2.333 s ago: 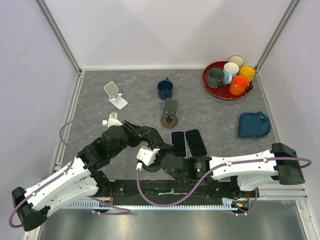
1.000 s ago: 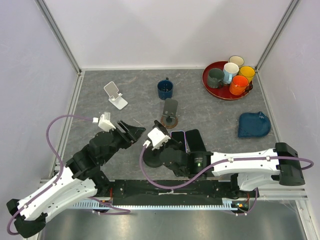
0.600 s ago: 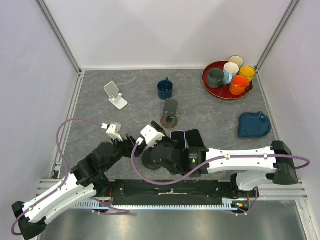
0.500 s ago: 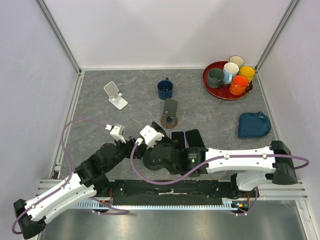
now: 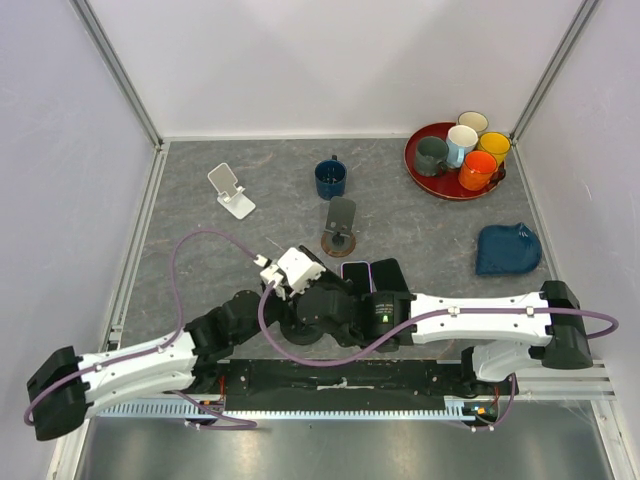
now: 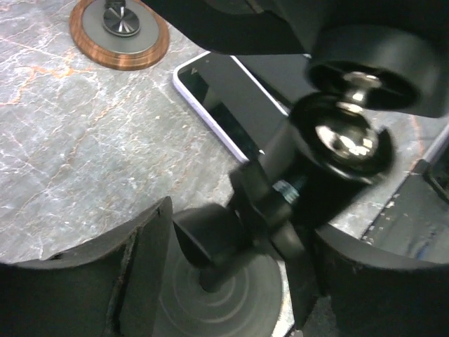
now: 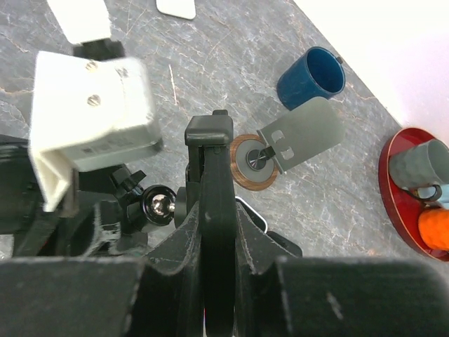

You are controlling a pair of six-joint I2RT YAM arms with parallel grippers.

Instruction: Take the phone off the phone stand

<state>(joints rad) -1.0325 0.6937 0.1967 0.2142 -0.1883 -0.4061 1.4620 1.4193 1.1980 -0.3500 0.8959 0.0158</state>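
A black phone stand with a round base [image 6: 210,302] and a ball joint [image 6: 347,137] stands near the table's front edge, under the right wrist [image 5: 315,300]. My left gripper [image 6: 235,274] is open, its fingers [image 6: 133,267] straddling the stand's stem, apart from it. My right gripper [image 7: 217,232] is shut on the phone [image 7: 214,203], a thin dark slab seen edge-on and held upright beside the ball joint [image 7: 156,203]. In the top view both grippers and the stand are mostly hidden under the wrists.
Two phones lie flat just right of the grippers, one purple-edged [image 5: 358,283] and one black [image 5: 392,283]. Behind are a grey stand on a wooden disc [image 5: 340,228], a blue mug [image 5: 331,178], a white stand [image 5: 230,190], a red tray of cups [image 5: 412,158], and a blue cloth [image 5: 508,249].
My left arm has folded low and its gripper has moved down, in under the right wrist to the stand's stem. My right gripper has barely moved.
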